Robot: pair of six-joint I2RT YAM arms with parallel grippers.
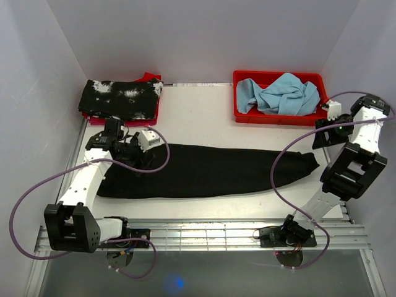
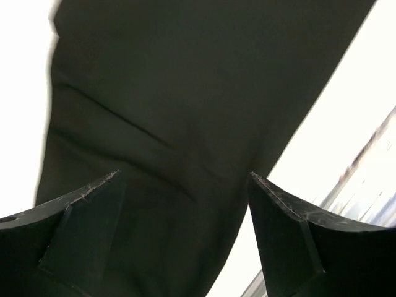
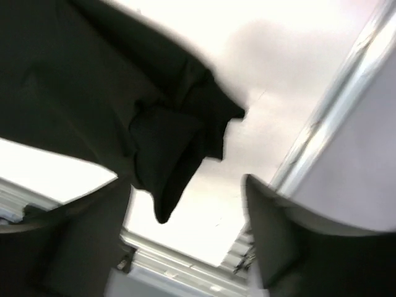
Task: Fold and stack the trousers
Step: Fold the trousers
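The black trousers (image 1: 204, 172) lie stretched left to right across the white table (image 1: 198, 111). My left gripper (image 1: 139, 159) hovers over their left end. In the left wrist view the dark fabric (image 2: 179, 93) fills most of the picture, and the left gripper (image 2: 184, 179) stands open just above it with nothing pinched. My right gripper (image 1: 323, 131) is raised just past the trousers' right end. In the right wrist view the right gripper (image 3: 185, 182) is open, and the rumpled end of the trousers (image 3: 167, 142) lies on the table below and apart from the fingers.
A black garment with white splotches (image 1: 120, 98) lies on a red tray (image 1: 148, 78) at the back left. A red bin (image 1: 244, 114) at the back right holds a light blue cloth (image 1: 281, 93). Metal rails (image 1: 210, 232) run along the near edge. White walls close in both sides.
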